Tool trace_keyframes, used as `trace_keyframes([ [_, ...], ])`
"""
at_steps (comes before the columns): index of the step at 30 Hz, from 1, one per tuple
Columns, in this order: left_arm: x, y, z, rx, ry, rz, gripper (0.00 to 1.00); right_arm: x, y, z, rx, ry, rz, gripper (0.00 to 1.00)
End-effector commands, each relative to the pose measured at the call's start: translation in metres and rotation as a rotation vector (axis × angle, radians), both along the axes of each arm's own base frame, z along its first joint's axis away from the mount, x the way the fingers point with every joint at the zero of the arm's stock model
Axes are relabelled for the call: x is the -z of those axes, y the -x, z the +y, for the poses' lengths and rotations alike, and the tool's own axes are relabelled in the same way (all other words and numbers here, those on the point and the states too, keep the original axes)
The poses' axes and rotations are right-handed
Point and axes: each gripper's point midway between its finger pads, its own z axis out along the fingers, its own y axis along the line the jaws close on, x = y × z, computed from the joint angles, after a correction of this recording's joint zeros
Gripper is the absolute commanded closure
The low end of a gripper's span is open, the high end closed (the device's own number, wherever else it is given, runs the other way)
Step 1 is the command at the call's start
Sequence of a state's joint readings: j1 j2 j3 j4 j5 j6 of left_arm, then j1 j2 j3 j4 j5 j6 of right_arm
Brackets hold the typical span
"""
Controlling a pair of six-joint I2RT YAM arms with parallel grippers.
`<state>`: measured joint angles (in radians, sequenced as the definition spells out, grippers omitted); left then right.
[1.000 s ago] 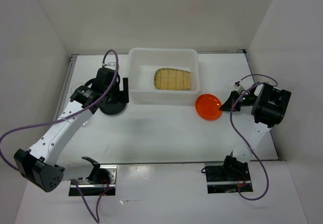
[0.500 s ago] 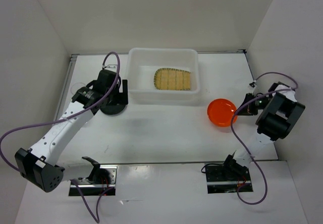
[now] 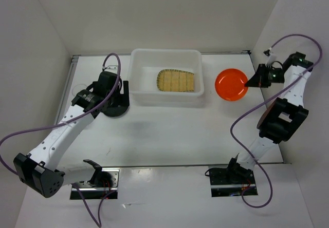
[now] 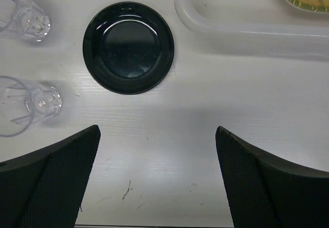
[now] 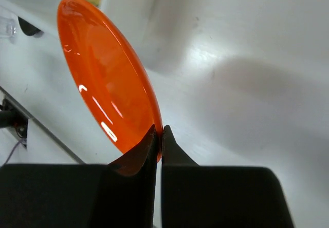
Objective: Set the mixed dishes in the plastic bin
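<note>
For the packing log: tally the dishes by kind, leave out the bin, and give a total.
Plates: 2, the orange plate and the black plate
Cups: 2, one clear cup and a second clear cup
Trays: 1, the bamboo tray
Total: 5

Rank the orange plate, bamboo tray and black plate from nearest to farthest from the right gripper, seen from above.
1. orange plate, held by the right gripper.
2. bamboo tray, inside the bin.
3. black plate, far left.
</note>
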<state>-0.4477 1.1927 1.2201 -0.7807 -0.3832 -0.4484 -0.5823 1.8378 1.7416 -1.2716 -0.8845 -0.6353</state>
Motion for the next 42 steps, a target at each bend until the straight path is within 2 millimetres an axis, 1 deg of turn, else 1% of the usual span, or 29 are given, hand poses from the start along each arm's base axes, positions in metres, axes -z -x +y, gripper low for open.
trace_keyframes([
  [1, -0.011, -0.002, 0.002, -0.018, 0.013, -0.051, 0.01, -0.043, -0.026, 0.052, -0.128, -0.027, -0.097, 1.0],
  [2, -0.011, -0.002, 0.002, -0.018, 0.013, -0.051, 0.01, -0.038, -0.032, 0.058, -0.151, -0.021, -0.086, 1.0],
  [3, -0.011, -0.002, 0.002, -0.018, 0.013, -0.051, 0.01, -0.039, -0.038, 0.066, -0.176, -0.018, -0.094, 1.0],
  [4, -0.011, -0.002, 0.002, -0.018, 0.013, -0.051, 0.01, -0.05, -0.047, 0.07, -0.196, 0.013, -0.131, 1.0],
  [5, -0.01, -0.002, 0.0, -0.011, 0.02, -0.048, 0.01, -0.046, -0.055, 0.081, -0.23, 0.025, -0.128, 1.0],
  [6, -0.01, -0.002, 0.0, -0.011, 0.02, -0.048, 0.01, -0.049, -0.06, 0.086, -0.247, 0.042, -0.142, 1.0],
  [7, -0.01, -0.002, 0.0, -0.011, 0.02, -0.048, 0.01, -0.06, -0.068, 0.096, -0.277, 0.068, -0.182, 1.0],
  [8, -0.01, -0.002, 0.0, -0.011, 0.02, -0.048, 0.01, -0.056, -0.074, 0.099, -0.289, 0.078, -0.18, 1.0],
  [10, -0.006, -0.001, 0.0, -0.017, 0.018, -0.032, 0.01, -0.074, -0.088, 0.112, -0.305, 0.115, -0.25, 1.0],
  [12, -0.003, -0.002, 0.0, -0.017, 0.014, -0.022, 0.01, -0.08, -0.103, 0.12, -0.311, 0.138, -0.282, 1.0],
  [13, -0.003, -0.002, 0.0, -0.017, 0.014, -0.022, 0.01, -0.083, -0.112, 0.129, -0.306, 0.16, -0.3, 1.0],
  [16, -0.004, -0.006, -0.002, -0.017, 0.016, -0.027, 0.01, -0.083, -0.138, 0.14, -0.288, 0.175, -0.323, 1.0],
  [19, -0.004, -0.01, -0.002, -0.018, -0.001, -0.024, 0.01, -0.078, -0.162, 0.162, -0.305, 0.215, -0.36, 1.0],
  [20, -0.004, -0.01, -0.002, -0.018, -0.001, -0.024, 0.01, -0.084, -0.168, 0.177, -0.316, 0.226, -0.39, 1.0],
  [21, -0.007, -0.011, -0.002, -0.018, 0.003, -0.032, 0.01, -0.068, -0.175, 0.185, -0.33, 0.229, -0.367, 1.0],
  [24, -0.005, -0.013, 0.002, -0.034, -0.007, -0.027, 0.01, -0.056, -0.186, 0.215, -0.361, 0.252, -0.378, 1.0],
  [25, -0.004, -0.011, 0.003, -0.034, -0.011, -0.018, 0.01, -0.041, -0.194, 0.22, -0.368, 0.261, -0.366, 1.0],
  [26, -0.004, -0.011, 0.003, -0.034, -0.011, -0.018, 0.01, -0.042, -0.199, 0.226, -0.355, 0.271, -0.379, 1.0],
  [27, -0.001, -0.012, 0.002, -0.034, -0.015, -0.01, 0.01, -0.038, -0.205, 0.237, -0.349, 0.29, -0.389, 1.0],
  [28, 0.001, -0.01, 0.003, -0.033, -0.02, -0.001, 0.01, -0.022, -0.21, 0.243, -0.356, 0.299, -0.369, 1.0],
  [29, 0.003, -0.011, 0.003, -0.033, -0.024, 0.008, 0.01, -0.027, -0.213, 0.251, -0.364, 0.298, -0.395, 1.0],
  [30, 0.0, -0.012, 0.003, -0.027, -0.027, 0.0, 0.01, -0.024, -0.215, 0.262, -0.368, 0.298, -0.401, 1.0],
  [31, 0.001, -0.011, 0.003, -0.027, -0.031, 0.008, 0.01, -0.014, -0.218, 0.27, -0.381, 0.296, -0.397, 1.0],
  [33, 0.005, -0.01, 0.004, -0.027, -0.039, 0.026, 0.01, -0.008, -0.219, 0.279, -0.392, 0.302, -0.396, 1.0],
  [34, 0.005, -0.01, 0.005, -0.033, -0.045, 0.023, 0.01, 0.004, -0.219, 0.286, -0.402, 0.308, -0.379, 1.0],
  [35, 0.005, -0.01, 0.005, -0.033, -0.045, 0.023, 0.01, 0.004, -0.219, 0.286, -0.402, 0.308, -0.379, 1.0],
  [40, 0.011, -0.011, 0.007, -0.039, -0.064, 0.045, 0.01, 0.053, -0.226, 0.283, -0.408, 0.334, -0.301, 1.0],
  [41, 0.014, -0.012, 0.006, -0.038, -0.069, 0.055, 0.01, 0.06, -0.227, 0.281, -0.404, 0.343, -0.289, 1.0],
  [42, 0.011, -0.013, 0.006, -0.039, -0.065, 0.047, 0.01, 0.065, -0.228, 0.281, -0.411, 0.348, -0.285, 1.0],
])
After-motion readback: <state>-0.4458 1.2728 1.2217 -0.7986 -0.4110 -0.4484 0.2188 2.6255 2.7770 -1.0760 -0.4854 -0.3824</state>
